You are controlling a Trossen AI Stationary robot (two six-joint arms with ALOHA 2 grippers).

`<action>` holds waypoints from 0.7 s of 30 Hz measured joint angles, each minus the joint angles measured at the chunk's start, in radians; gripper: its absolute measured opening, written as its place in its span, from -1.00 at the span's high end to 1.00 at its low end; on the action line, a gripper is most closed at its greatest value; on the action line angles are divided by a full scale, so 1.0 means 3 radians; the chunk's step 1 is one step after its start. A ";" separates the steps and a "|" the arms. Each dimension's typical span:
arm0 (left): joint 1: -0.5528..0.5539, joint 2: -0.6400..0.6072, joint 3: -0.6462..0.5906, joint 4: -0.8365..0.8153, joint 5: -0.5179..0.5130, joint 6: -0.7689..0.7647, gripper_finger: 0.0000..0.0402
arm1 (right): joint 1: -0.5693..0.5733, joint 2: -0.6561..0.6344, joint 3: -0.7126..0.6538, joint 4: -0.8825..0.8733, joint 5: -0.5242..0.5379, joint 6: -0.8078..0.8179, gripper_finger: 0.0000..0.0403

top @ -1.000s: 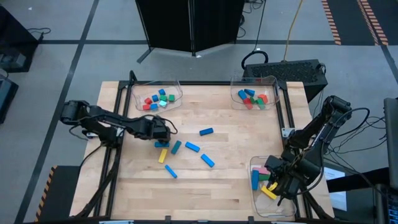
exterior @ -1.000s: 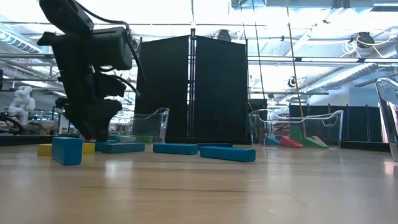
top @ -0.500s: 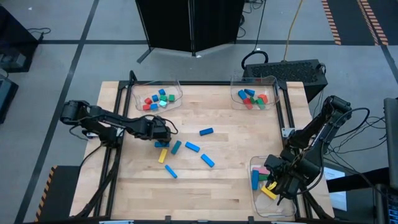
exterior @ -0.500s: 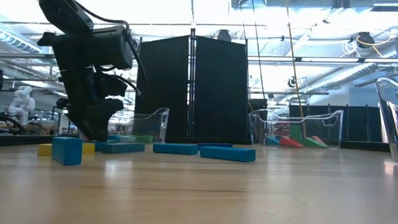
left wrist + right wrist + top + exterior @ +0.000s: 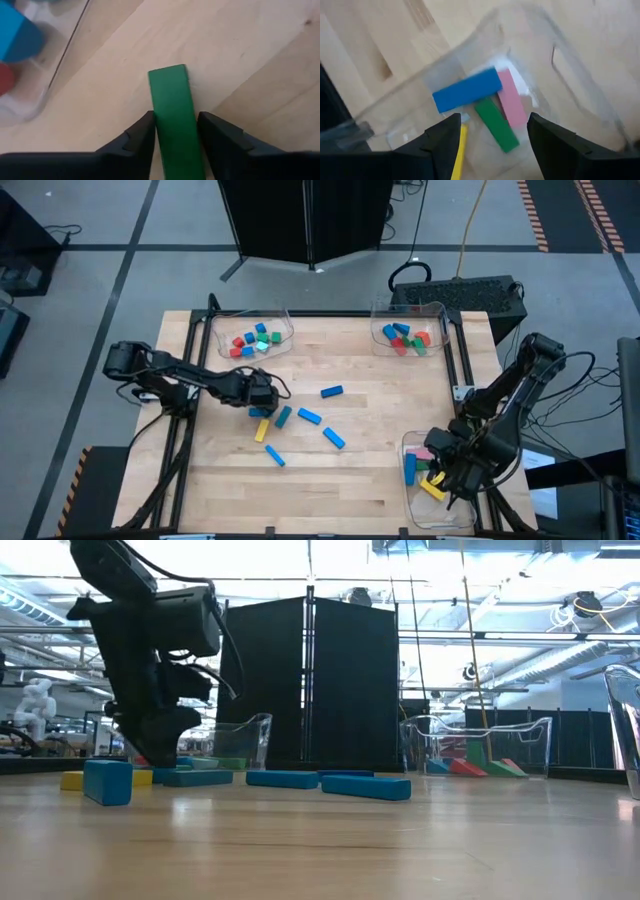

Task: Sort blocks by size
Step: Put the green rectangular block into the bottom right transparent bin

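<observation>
My left gripper [image 5: 262, 395] is low over the table's left middle, with its fingers down at the board [image 5: 160, 755]. A green block [image 5: 172, 105] lies flat on the wood between those fingers; the gripper hides it in the high view. Loose blocks lie beside it: blue ones [image 5: 331, 391] [image 5: 309, 417] [image 5: 333, 438], a yellow one [image 5: 261, 430] and a teal one [image 5: 284, 416]. My right gripper [image 5: 492, 150] hangs open above the near right tray [image 5: 412, 442] and touches nothing. My left gripper pinches the green block by its two long sides [image 5: 156, 115] between its two fingers [image 5: 142, 132]. The fingers come from above and point down, one on each side of the bar. The block lies flat on the table, and one end [image 5: 167, 70] sticks out past the fingertips.
The clear tray at the far left [image 5: 285, 315] holds small blocks, and the one at the far right [image 5: 438, 308] holds several more. The near right tray holds a blue bar [image 5: 467, 90], a pink one [image 5: 512, 102], a green one [image 5: 495, 125] and a yellow one [image 5: 432, 489].
My left gripper has edged a little toward the table's right edge while staying low at the board. The loose blocks and my right arm have kept still.
</observation>
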 joint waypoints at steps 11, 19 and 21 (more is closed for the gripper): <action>-0.0241 -0.0126 0.0174 0.0053 -0.0362 0.0654 0.61 | 0.0006 -0.0073 0.0429 0.0081 0.1679 -0.0588 -0.10; -0.0645 -0.0128 0.0361 0.0528 -0.0684 0.1511 0.91 | -0.0332 -0.0073 0.0276 0.0162 0.2079 -0.0267 -0.10; -0.0730 -0.0128 0.0397 0.0649 -0.0727 0.1715 0.98 | -0.0423 -0.0073 0.0237 0.0162 0.2111 -0.0159 -0.10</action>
